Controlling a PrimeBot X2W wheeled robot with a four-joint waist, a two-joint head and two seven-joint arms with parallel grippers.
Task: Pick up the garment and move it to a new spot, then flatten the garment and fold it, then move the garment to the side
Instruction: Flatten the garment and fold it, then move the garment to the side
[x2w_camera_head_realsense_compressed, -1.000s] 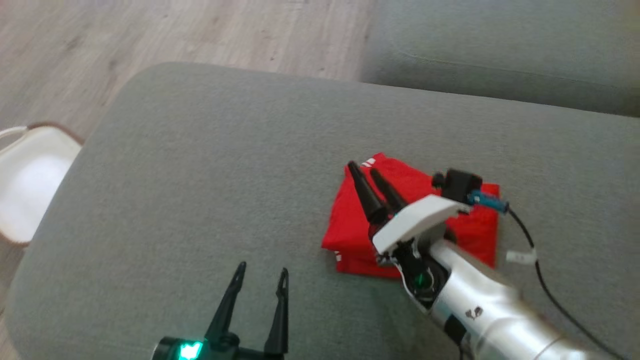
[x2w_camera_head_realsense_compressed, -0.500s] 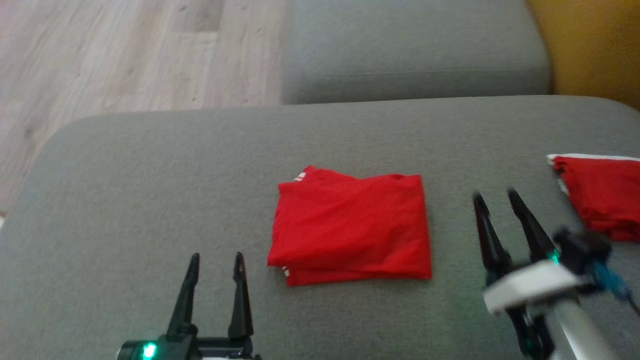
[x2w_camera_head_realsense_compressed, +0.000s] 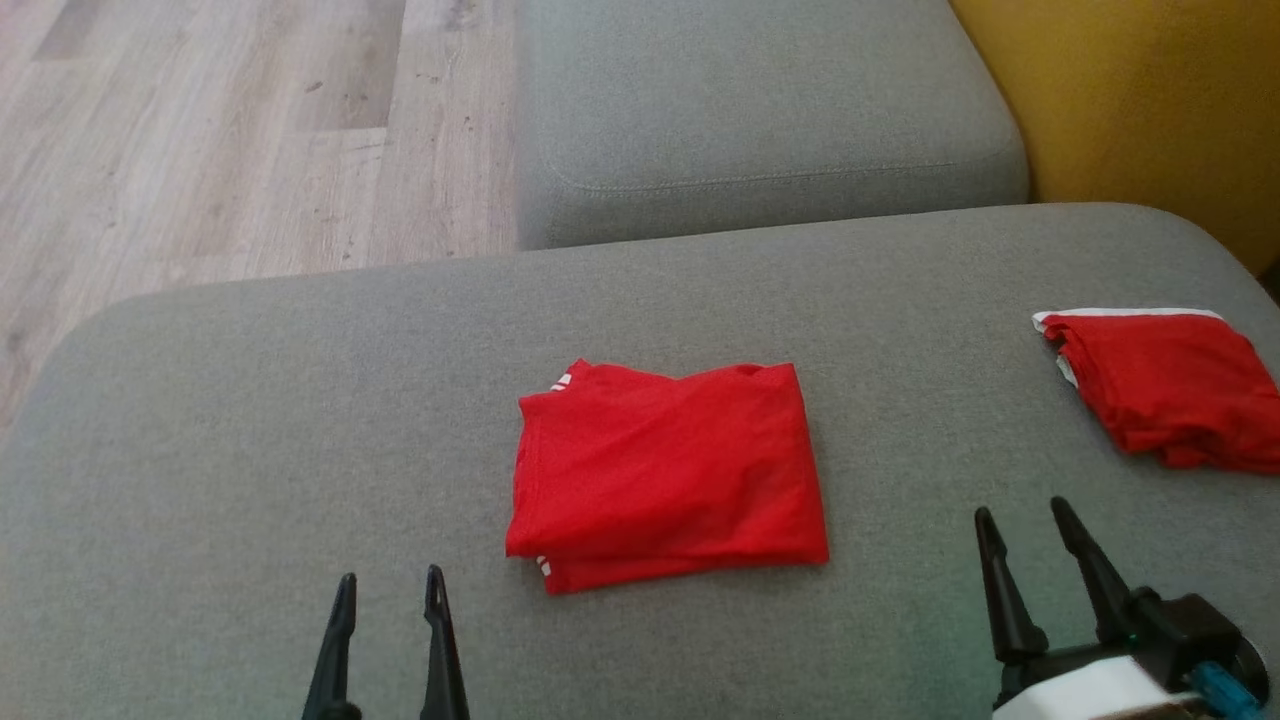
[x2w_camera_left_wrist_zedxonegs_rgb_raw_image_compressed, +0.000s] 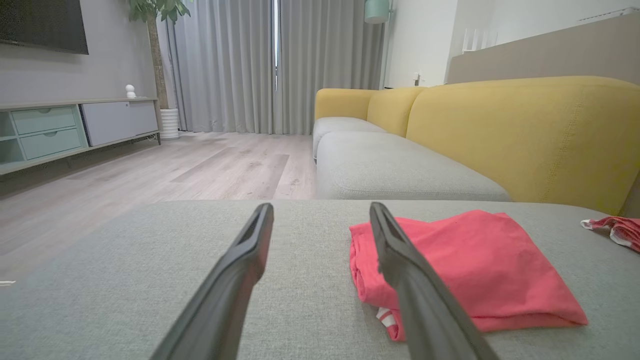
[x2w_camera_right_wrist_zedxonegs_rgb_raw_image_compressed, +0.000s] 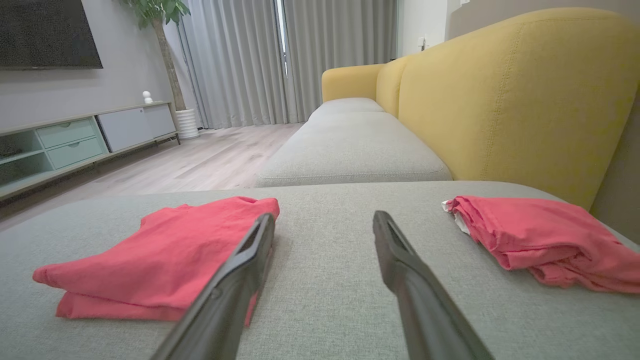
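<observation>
As garment (x2w_camera_head_realsense_compressed: 665, 475) lies untouched, left gripper (x2w_camera_head_realsense_compressed: 390, 575) gapes; right gripper (x2w_camera_head_realsense_compressed: 1020, 507) too.

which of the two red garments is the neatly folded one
The middle garment, lying flat and square; the right garment near the yellow backrest is rumpled and bunched.

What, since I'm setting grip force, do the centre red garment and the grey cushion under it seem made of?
Centre red garment: thin matte knit, probably cotton jersey; it creases softly. Grey cushion: matte woven upholstery, judging by its flecked weave.
</observation>
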